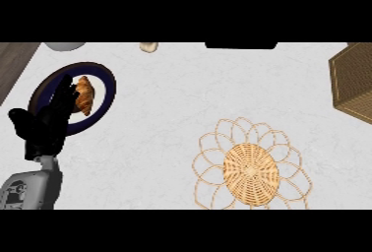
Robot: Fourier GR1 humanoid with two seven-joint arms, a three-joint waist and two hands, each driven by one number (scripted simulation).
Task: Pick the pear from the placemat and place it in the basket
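The left hand rests near the tabletop's left edge, fingers straight and apart, overlapping the rim of a dark-rimmed plate that carries a croissant. The right hand is out of view. The woven placemat lies at the near edge, right of centre, bare. The basket stands at the right edge. The pear is not visible in the head view.

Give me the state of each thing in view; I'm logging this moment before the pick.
Black left hand: open, fingers straight, over the plate's edge.
Dark-rimmed round plate: holds a croissant.
Brown croissant: lying on the plate, partly hidden.
Woven wicker placemat: flat, nothing on it.
Wicker basket: upright, contents unseen.
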